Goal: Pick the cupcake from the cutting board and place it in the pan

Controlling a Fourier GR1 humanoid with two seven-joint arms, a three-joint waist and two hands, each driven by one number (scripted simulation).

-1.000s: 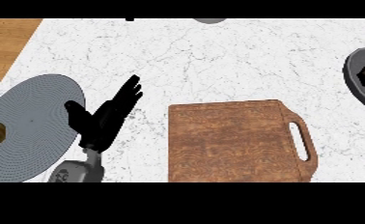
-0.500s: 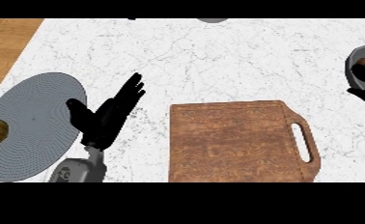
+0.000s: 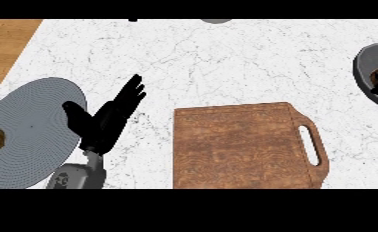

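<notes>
My left robot hand shows at about 8 o'clock in the head view, rising from its grey forearm at the lower edge. Its fingers are straight and spread, pointing toward 1 o'clock, the thumb is out toward 10 o'clock, and it has hold of nothing. The thumb and the heel of the palm lie over the right rim of a round grey plate, which sits at 9 o'clock from the hand and runs off the left edge. A small brown bit shows on the plate right at that edge, too cut off for me to name. At 3 o'clock from the hand, just beside it on the white marbled worktop, lies the wooden cutting board, its handle slot on the far right side. Well apart, at 2 o'clock by the right edge, is the dark pan, only partly in view. A brown lump inside it looks like the cupcake, though the edge cuts it. A wooden surface borders the worktop at 10 o'clock.
</notes>
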